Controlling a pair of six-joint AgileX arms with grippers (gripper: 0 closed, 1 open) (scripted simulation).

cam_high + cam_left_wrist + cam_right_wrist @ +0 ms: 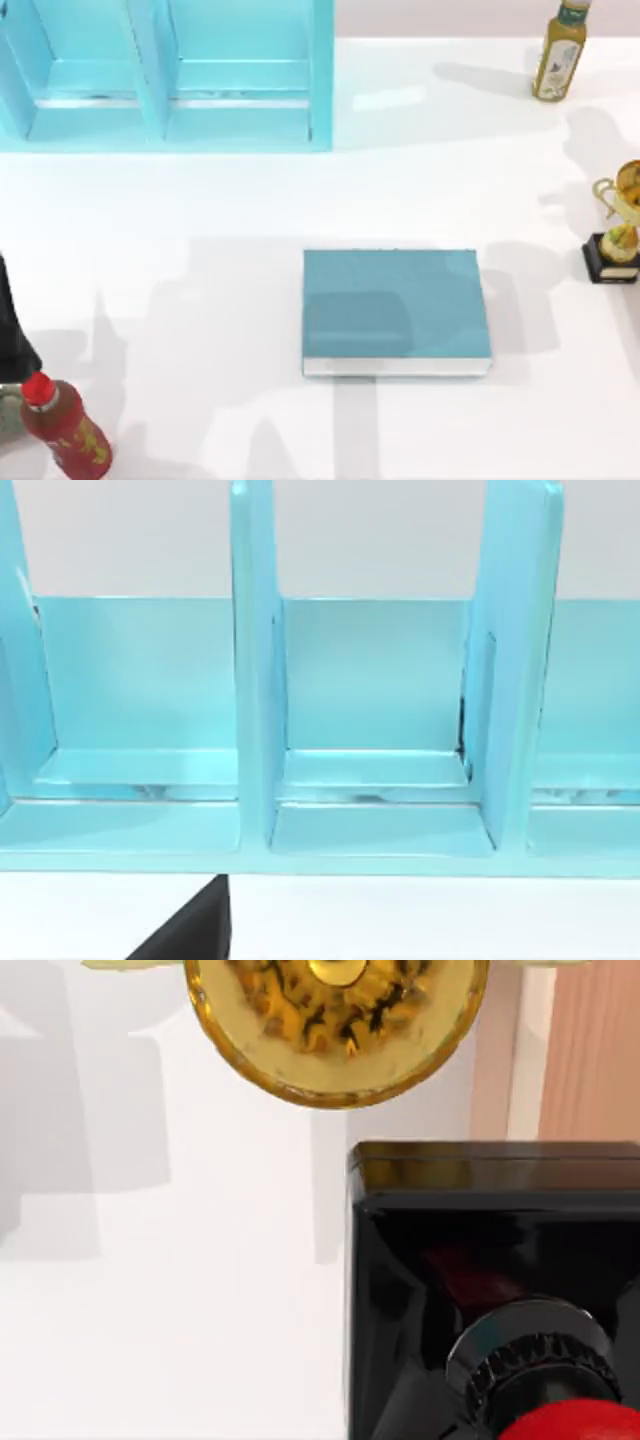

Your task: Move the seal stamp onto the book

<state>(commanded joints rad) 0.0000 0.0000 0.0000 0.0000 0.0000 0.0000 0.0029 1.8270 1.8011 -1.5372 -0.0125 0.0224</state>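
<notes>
Right wrist view — seal stamp (500,1290) close beneath the claw, claw's grip unclear; top view — book (395,305) mid-table.

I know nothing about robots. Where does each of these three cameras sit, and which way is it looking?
Top view: above the table, looking down at a slant on the book; a dark piece of the left arm shows at the left edge.
Left wrist view: on the left arm, facing the blue shelf; a dark robot part shows low down.
Right wrist view: on the right arm, close above the seal stamp and trophy.
Shared: the top view also shows the shelf and the trophy.
</notes>
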